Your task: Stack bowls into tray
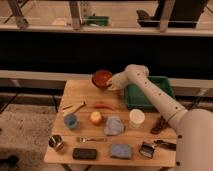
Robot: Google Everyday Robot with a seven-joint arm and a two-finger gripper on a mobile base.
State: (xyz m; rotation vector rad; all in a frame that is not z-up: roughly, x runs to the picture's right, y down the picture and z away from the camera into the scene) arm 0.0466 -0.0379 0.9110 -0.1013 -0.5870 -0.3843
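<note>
Claw (111,85) clamped on the orange-red bowl (101,77)'s rim
Bowl near the desk (80,93)'s back edge; green tray (133,101) just beside, at the back right corner

Orange-red bowl (101,77), with the white hand (110,85) at its right rim; green tray (138,100); pale tan wood-grain counter (80,92); blue cup (71,120); white container (136,117); black block (84,153); thin red strip (103,106); grey-blue cloth (114,125).
</note>
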